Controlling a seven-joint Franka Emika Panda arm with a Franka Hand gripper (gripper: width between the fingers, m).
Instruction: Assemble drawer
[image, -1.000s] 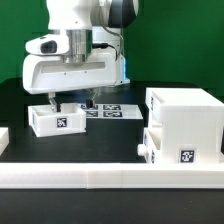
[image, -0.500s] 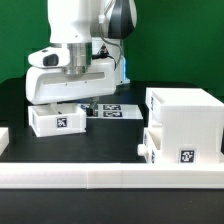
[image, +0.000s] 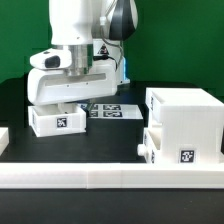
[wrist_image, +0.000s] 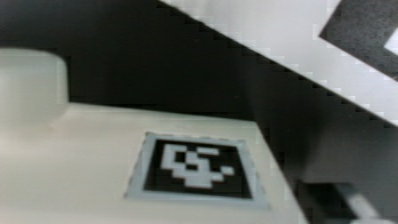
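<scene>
Finger opening hidden in both views; cannot tell grip. Low gripper just above small drawer tray at exterior view's left; drawer housing well apart, at exterior view's right. Wrist view alone: blurred close-up of 1 tag.

I'm looking into a robotics lab: a plain green backdrop behind a matte black desk, the marker board lying flat on it, a white Panda arm, and square tags on the white drawer parts.
</scene>
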